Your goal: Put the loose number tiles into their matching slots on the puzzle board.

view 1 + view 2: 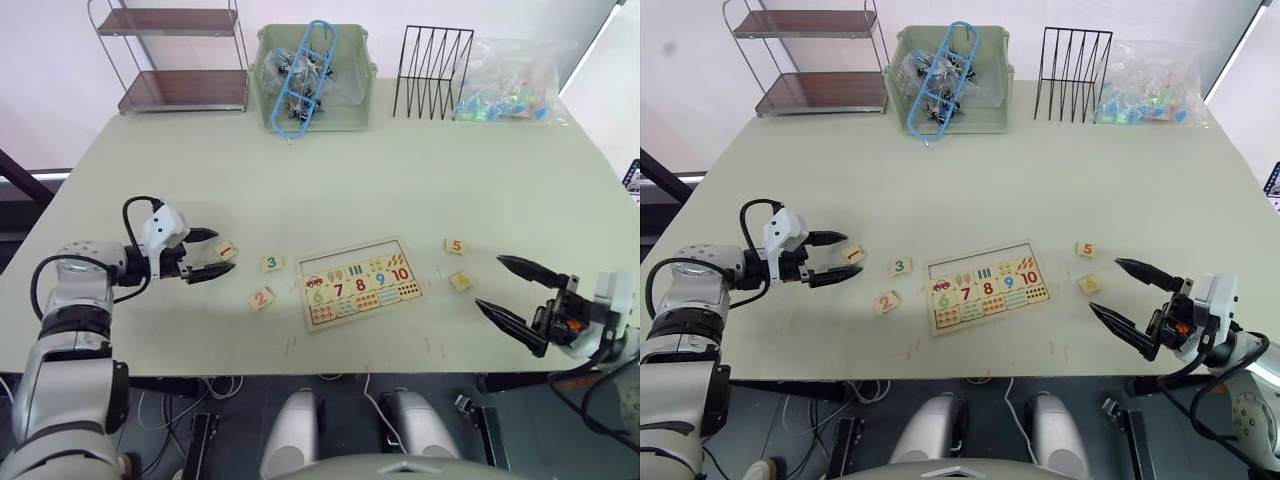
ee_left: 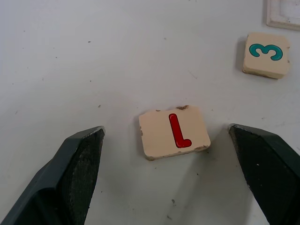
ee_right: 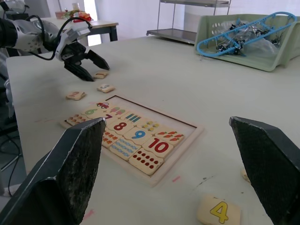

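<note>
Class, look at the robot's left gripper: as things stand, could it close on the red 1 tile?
Probably yes. The left gripper is open with a finger on either side of the red 1 tile, and nothing else lies between them on the table.

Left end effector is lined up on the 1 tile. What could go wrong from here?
1. The 1 tile lies flat and thin on the table between the open fingers of the left end effector; closing may slide it along or flip it rather than lift it.
2. The tile sits skewed to the fingers, so it may end up gripped corner to corner and then jam at its slot in the board.
3. The 3 tile lies close by; a sweep towards the board might knock it.
</note>
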